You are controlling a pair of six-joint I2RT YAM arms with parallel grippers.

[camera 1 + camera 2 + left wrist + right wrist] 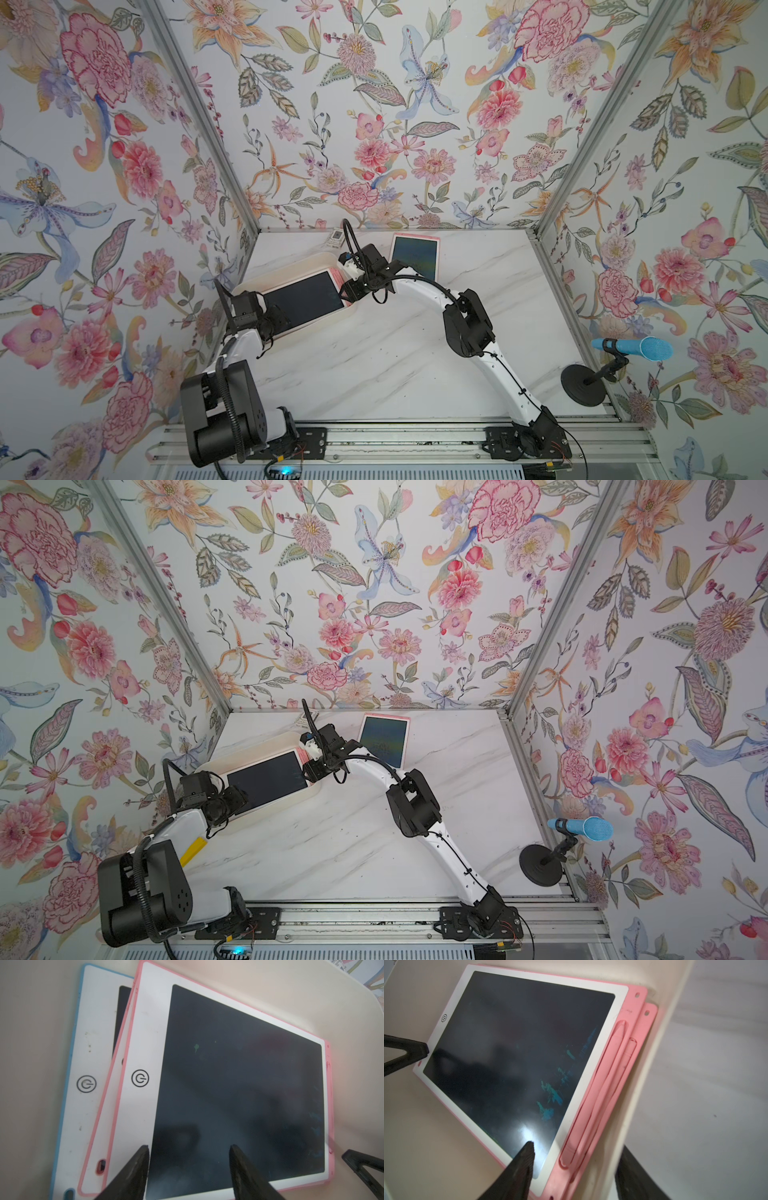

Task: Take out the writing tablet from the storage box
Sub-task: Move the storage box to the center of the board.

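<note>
Lying flat inside the storage box by the table's left edge, the writing tablet is flanked lengthwise: its button end is overhung by the left gripper, jaws apart and empty, while its pen end is straddled by the right gripper, jaws likewise apart.

The left gripper runs off the frame edge in its own wrist view. In both top views its fingers show just right of its wrist housing, and that arm covers the lower-left end of the storage box. The blue-edged tablet lies mostly beneath the pink writing tablet. A second pink tablet shows only as a strip (whether more lie below cannot be told). The tablet on the table loses its lower-left corner behind the right arm. The small card, upper centre of the table, bears print too small to read. The right gripper is also cut off by the frame, with one finger blurred.
</note>
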